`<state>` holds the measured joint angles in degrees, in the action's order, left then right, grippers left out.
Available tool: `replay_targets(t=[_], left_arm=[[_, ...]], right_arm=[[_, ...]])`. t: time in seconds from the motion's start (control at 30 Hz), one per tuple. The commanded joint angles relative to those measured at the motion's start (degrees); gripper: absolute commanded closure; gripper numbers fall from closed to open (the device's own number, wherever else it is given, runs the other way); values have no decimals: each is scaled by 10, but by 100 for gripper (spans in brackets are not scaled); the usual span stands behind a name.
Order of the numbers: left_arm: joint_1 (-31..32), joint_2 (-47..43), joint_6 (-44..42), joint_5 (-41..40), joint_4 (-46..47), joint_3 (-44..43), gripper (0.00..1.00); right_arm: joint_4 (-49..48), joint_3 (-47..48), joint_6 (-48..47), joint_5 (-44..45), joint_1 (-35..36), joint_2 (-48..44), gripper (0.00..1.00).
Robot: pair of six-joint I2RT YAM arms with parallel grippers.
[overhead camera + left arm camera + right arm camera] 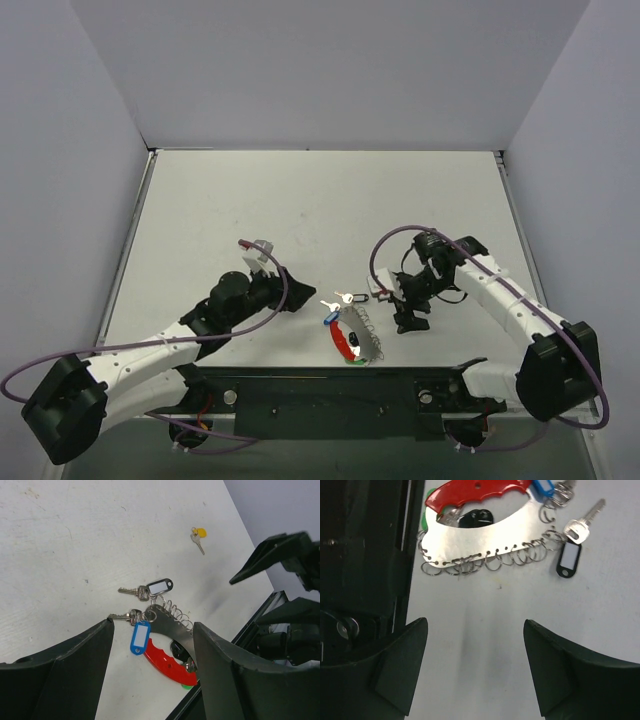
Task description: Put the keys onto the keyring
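From above, the keyring [352,340] lies on the counter [300,200] between the left gripper [303,299] and the right gripper [410,322].

In the left wrist view the fingers are spread and empty. A loose yellow key [199,534] lies well beyond the keyring, probably nearer the right gripper.

In the right wrist view the fingers are spread, with the keyring ahead and its long axis crosswise.

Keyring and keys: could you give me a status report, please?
Left gripper and right gripper open, empty. Keyring on table; yellow key loose, apart from it. Nothing in the way.
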<state>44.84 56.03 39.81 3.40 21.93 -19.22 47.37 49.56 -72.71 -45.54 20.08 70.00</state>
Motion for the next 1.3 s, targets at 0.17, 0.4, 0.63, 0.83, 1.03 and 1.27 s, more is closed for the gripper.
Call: replay_targets(t=[0.17, 0.4, 0.63, 0.83, 1.03, 1.27], left_arm=[[-30, -22, 8, 29, -22, -6, 26], [-31, -85, 3, 4, -21, 34, 27], [-32, -88, -13, -1, -10, 49, 27], [-33, -83, -14, -2, -15, 51, 27], [-34, -93, -18, -9, -22, 52, 27], [-33, -105, -18, -15, -35, 53, 27]], right_arm=[[88, 17, -217, 94, 165, 96, 47], [6, -12, -130, 111, 175, 89, 64], [-52, 0, -3, 198, 241, 122, 60], [-64, -1, 19, 240, 286, 142, 64], [-79, -2, 38, 265, 308, 155, 69], [-90, 24, 87, 283, 305, 158, 71]])
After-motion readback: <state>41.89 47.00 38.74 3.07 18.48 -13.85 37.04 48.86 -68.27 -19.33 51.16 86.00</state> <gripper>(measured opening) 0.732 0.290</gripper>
